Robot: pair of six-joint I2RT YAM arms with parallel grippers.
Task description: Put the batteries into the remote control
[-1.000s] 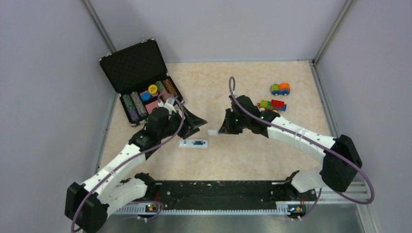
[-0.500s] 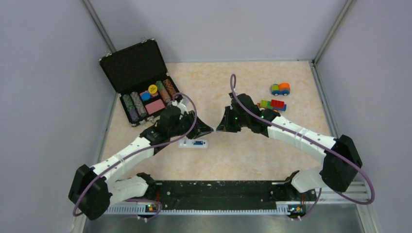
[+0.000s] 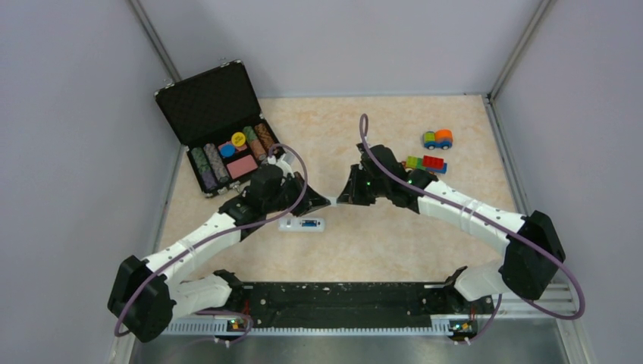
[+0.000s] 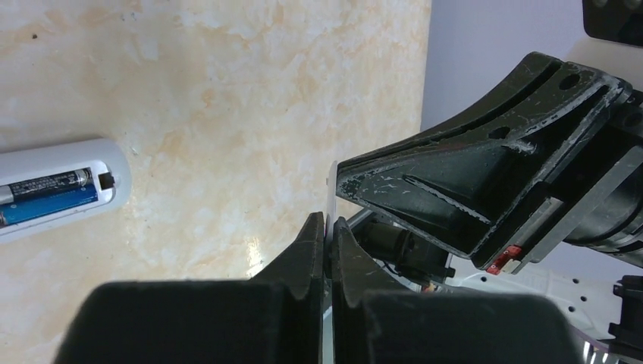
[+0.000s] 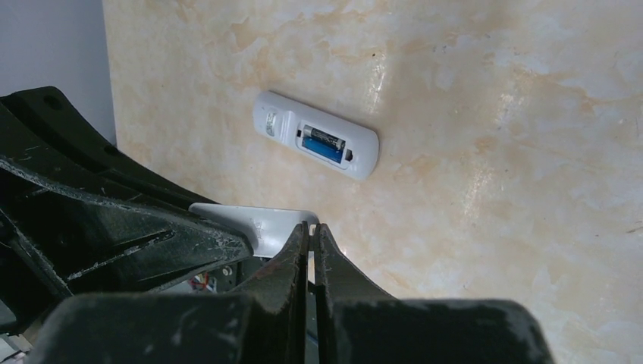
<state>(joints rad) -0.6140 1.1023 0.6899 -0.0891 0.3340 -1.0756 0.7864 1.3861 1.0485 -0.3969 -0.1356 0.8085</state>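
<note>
The white remote control lies on the table, back up, its compartment uncovered. In it lie the batteries side by side, one black and one blue; the right wrist view shows the remote too. Just above and behind it, my left gripper and right gripper meet tip to tip. Each is shut on an end of a thin white cover plate. That plate shows edge-on between the left gripper's tips, and its corner sits in the right gripper's tips.
An open black chip case stands at the back left. A toy block car and a flat row of coloured blocks lie at the back right, behind the right arm. Grey walls enclose the table.
My left arm has swung right to the white plate held by the right gripper, and its jaws have closed on it. The right arm has barely moved.
</note>
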